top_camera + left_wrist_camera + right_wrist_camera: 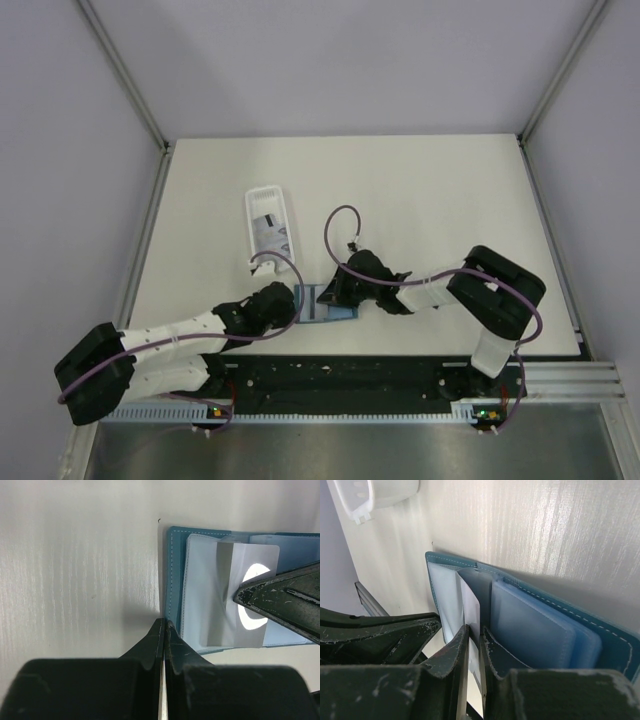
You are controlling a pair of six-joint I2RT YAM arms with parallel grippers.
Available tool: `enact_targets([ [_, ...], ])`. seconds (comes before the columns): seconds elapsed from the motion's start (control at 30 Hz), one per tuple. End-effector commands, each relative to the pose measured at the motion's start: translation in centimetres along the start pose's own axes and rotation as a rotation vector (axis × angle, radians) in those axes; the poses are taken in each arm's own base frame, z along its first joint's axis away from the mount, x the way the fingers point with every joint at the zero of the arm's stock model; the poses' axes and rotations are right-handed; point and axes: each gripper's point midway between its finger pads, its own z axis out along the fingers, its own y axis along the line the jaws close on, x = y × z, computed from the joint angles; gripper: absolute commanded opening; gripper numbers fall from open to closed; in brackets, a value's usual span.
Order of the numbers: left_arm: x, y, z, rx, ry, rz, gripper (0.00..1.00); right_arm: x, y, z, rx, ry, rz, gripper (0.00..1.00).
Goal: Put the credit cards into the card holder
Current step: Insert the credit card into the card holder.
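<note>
top, left-wrist and right-wrist views. the card holder point(174, 570) lies open and flat on the table point(430, 200) close to the near edge, directly between the two arms. its teal stitched border shows on the left and far sides. most of the tabletop beyond it, out to the side rail point(551, 240), is bare. the long white tray point(268, 195) stands farther back and to the left, its near end only a short gap from the holder, with more credit cards point(270, 232) lying in it.

the left gripper point(163, 630) has its fingers pressed together with nothing visible between them. their tips meet at the holder's near-left edge, but whether they press on the cover cannot be told.

the right gripper point(474, 640) reaches in from the opposite side. one white card point(230, 600) stands in the narrow slot between its jaws and runs on into a clear sleeve beside the pale blue pockets. whether the pads actually pinch this card cannot be told.

in the left-wrist view a right finger point(285, 597) covers part of the card, and glare blanks out a round patch of its face. the holder's right half is cut off by the frame. in the right-wrist view only a corner of the tray shows, and the card's lower end is hidden between the fingers. from above, both wrists cover much of the holder. the markings on the tray cards are too small to read.
</note>
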Motion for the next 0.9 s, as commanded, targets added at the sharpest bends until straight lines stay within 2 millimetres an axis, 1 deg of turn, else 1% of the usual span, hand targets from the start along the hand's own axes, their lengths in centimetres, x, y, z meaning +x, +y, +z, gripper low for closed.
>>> enact_targets([
  [0.0,1.4,-1.4,-0.4,0.079,0.066,0.005,0.0,1.6,-1.0,0.7,0.049,0.045,-0.033,0.11],
  [0.07,1.4,-1.2,-0.4,0.075,0.066,0.005,0.0,1.4,-0.9,0.6,0.054,0.041,-0.039,0.12],
  [0.13,1.4,-1.1,-0.4,0.072,0.061,-0.001,0.0,1.1,-0.9,0.2,0.075,0.03,-0.055,0.15],
  [0.27,1.2,-1.1,-0.6,0.077,0.052,-0.003,0.0,0.2,-0.6,-0.9,0.126,0.017,-0.116,0.24],
  [0.37,1.2,-0.9,-0.6,0.069,0.048,0.0,0.0,-0.1,-0.9,-1.7,0.183,0.024,-0.151,0.32],
  [0.43,1.2,-0.7,-0.5,0.064,0.05,0.0,0.0,-0.6,-0.8,-2.1,0.202,0.012,-0.169,0.36],
  [0.47,1.2,-0.7,-0.5,0.064,0.05,0.0,0.0,-1.0,-0.4,-2.3,0.195,-0.004,-0.171,0.38],
  [0.5,1.3,-0.6,-0.5,0.064,0.05,-0.001,0.0,-0.7,-0.9,-2.6,0.223,0.007,-0.177,0.39],
  [0.57,1.3,-0.7,-0.5,0.065,0.049,-0.003,0.0,-1.1,-0.6,-3.1,0.232,-0.004,-0.187,0.4],
  [0.63,1.3,-0.7,-0.5,0.067,0.048,-0.004,0.0,-1.0,-0.6,-3.5,0.247,0.008,-0.199,0.41],
  [0.67,1.2,-0.7,-0.5,0.068,0.047,-0.004,0.0,-1.5,-0.8,-3.7,0.267,-0.011,-0.208,0.41],
  [0.87,1.3,-0.7,-0.3,0.064,0.05,0.0,0.0,-2.0,-0.9,-4.7,0.319,-0.009,-0.24,0.42],
])
